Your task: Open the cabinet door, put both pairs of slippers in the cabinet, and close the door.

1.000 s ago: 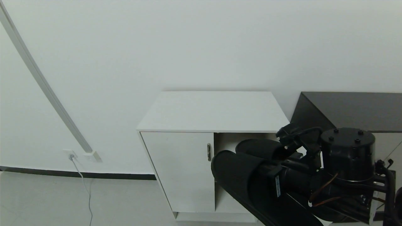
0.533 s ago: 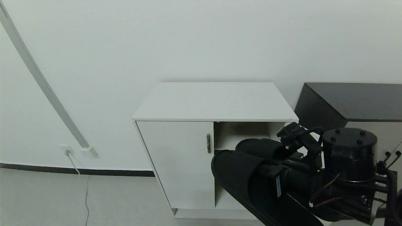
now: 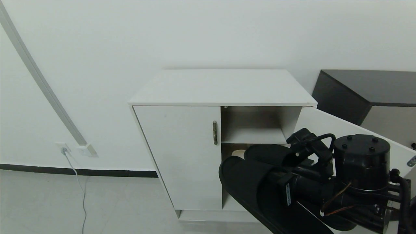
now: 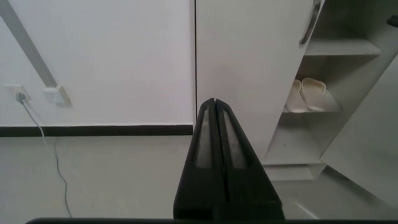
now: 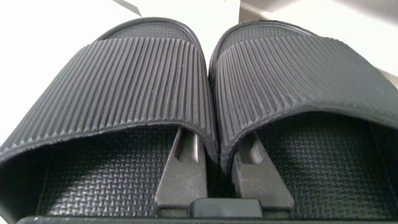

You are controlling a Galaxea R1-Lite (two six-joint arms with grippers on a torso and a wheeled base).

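**Black pair held at the open cabinet**

The head camera has sunk lower, so the cabinet (image 3: 221, 87) stands higher in view and shows more of its shelves. The right gripper (image 5: 213, 149) is clamped on the black slippers (image 3: 247, 178), one finger inside each, pinching their inner walls together in front of the open door (image 3: 341, 128). The white slippers (image 4: 311, 94) already lie on a lower shelf. The left gripper (image 4: 214, 124) hangs empty, its fingers pressed together. The next move likely calls for easing the black pair onto a shelf, then letting go.
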